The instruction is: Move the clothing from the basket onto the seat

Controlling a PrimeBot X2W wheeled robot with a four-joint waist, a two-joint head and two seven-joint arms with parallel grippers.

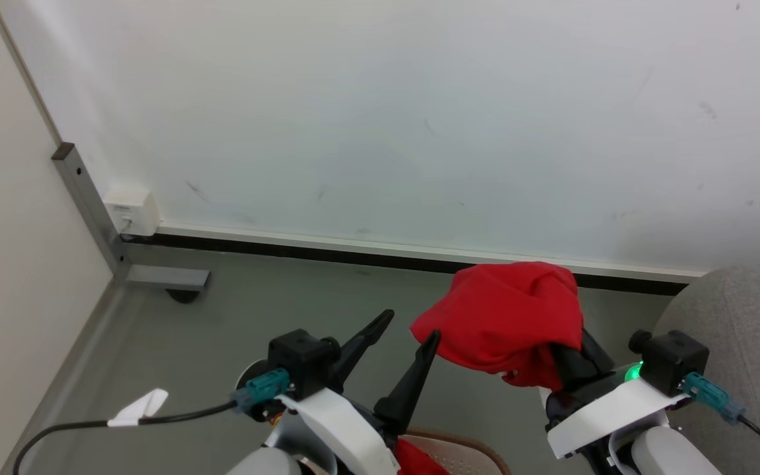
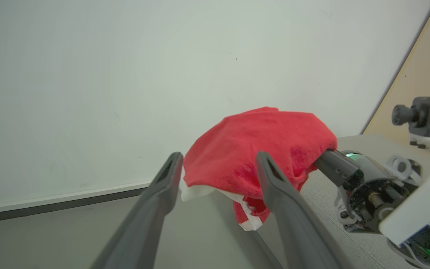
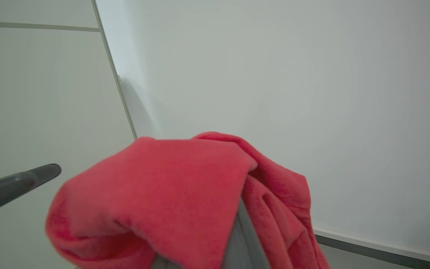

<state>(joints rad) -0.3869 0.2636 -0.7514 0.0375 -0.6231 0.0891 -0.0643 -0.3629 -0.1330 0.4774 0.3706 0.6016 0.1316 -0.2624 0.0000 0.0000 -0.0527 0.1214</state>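
Note:
A bright red garment (image 1: 505,316) of the clothing is draped over my right gripper (image 1: 570,361) and held up in the air above the floor. It covers the fingertips, and the jaws look shut on it. White trim hangs from its underside (image 2: 250,222). In the right wrist view the cloth (image 3: 170,194) drapes over one grey finger (image 3: 237,239). My left gripper (image 1: 410,333) stands open and empty just left of the garment, not touching it. The basket's brown rim (image 1: 469,443) with more red clothing (image 1: 419,460) peeks in at the bottom edge. The grey seat (image 1: 736,310) lies at the right.
A white wall (image 1: 386,119) with a dark skirting strip runs close in front. A grey metal post with a foot (image 1: 156,276) and a white socket box (image 1: 130,209) stand in the left corner. A black cable (image 1: 90,422) trails from my left wrist over grey floor.

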